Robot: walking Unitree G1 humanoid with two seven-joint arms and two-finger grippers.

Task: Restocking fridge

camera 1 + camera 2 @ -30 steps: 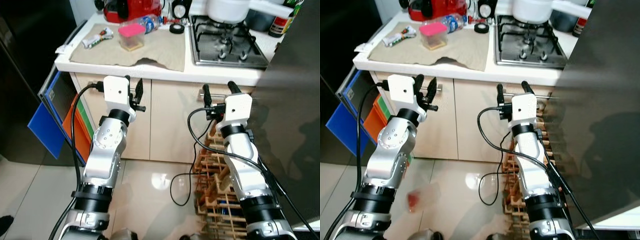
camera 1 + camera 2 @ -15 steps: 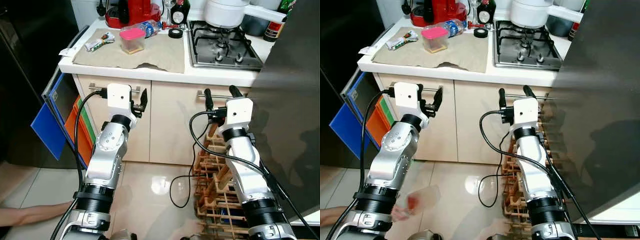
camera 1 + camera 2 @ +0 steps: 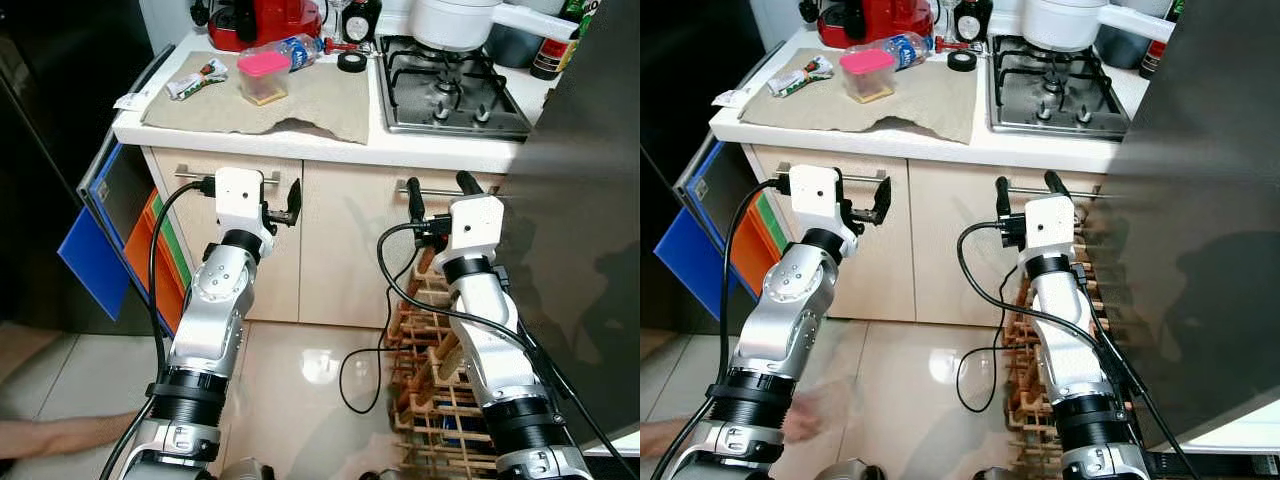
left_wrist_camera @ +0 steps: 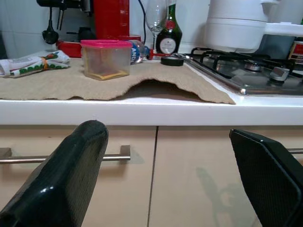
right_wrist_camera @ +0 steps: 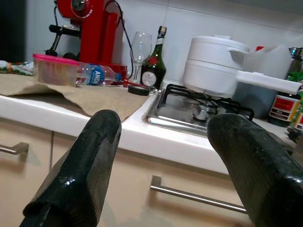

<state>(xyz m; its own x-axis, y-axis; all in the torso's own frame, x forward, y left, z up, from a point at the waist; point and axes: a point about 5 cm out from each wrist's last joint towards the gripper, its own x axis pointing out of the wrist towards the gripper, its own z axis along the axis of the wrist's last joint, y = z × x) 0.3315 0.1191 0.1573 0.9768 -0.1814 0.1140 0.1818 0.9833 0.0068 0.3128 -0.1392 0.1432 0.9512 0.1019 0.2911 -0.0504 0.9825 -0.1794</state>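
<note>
Our view dipped slightly since half a second ago. Left pincer (image 3: 278, 193) and right pincer (image 3: 438, 192) both released, empty; probably reach up for the pink-lidded tub (image 3: 262, 78) on the tabletop (image 3: 330, 147).

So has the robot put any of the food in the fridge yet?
Not that I can see. The pink-lidded container, water bottle and snack packet all sit on the counter. Nothing is in hand: the left gripper and right gripper are both open, held up before the cupboard doors. Picking up and stocking are all left.
</note>
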